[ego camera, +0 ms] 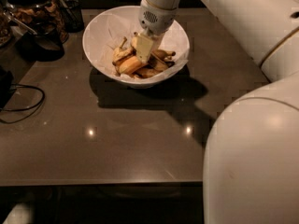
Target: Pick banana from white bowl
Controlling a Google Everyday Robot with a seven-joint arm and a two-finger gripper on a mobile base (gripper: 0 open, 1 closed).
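The white bowl [100, 29] stands at the back middle of the dark table, lined with crinkled white paper. It holds a pile of bananas. Cleaner orange-yellow ones [130, 66] lie on the left side. The brown-blotched overripe banana [161, 62] lies on the right side of the pile. My gripper [144, 48] reaches down from the top into the middle of the bowl. Its tip is down among the bananas, touching the pile just left of the blotched one. The gripper hides the middle of the pile.
A dark glass jar of snacks [35, 8] stands at the back left, with a dark object [44, 45] in front of it. A black cable [21, 107] loops at the left edge. My white arm [252, 157] fills the right foreground. The table's front edge [103, 182] runs across the lower frame.
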